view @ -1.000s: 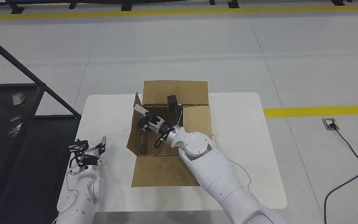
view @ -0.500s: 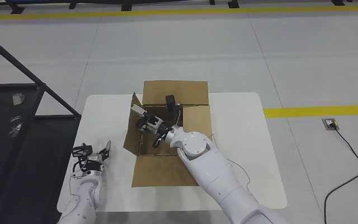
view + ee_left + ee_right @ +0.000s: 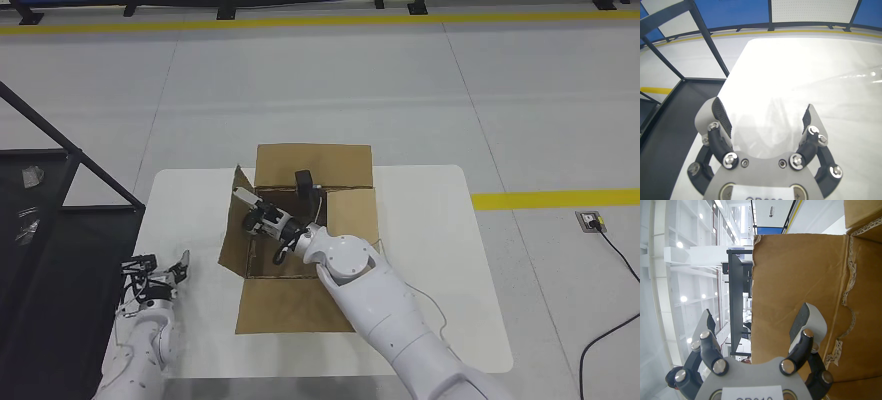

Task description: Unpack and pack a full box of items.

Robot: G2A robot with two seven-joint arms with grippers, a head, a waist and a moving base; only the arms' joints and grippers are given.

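Top view, box: the box point(image 3: 313, 162) is sitting open in the middle of the table point(image 3: 430, 250), with its far and near flaps folded outward, the right one lying inward over the opening and the left one standing partly up.
Top view, camera: the right arm's black wrist camera is hanging above the box.
Top view, right gripper: the right gripper point(image 3: 262, 215) is held about level above the box's rim, with its fingers at the left flap point(image 3: 236, 250).
Top view, left gripper: the left gripper point(image 3: 155, 283) is hovering over the table's near left corner, well apart from the box.
Left wrist view, left gripper: the left gripper point(image 3: 764, 113) is standing wide apart and is carrying nothing, with bare table beneath it.
Right wrist view, right gripper: the right gripper point(image 3: 756, 317) is spread wide, and the flap's free edge is lying between its fingers. Whether they are touching it cannot be told.
Handling, flap: judged light, thin and fairly stiff. It is likely bending at its crease rather than elsewhere, and its torn corrugated edges are looking weak.
Handling, hold: pinching the flat face close to the free edge is judged best, keeping off the ragged corner.
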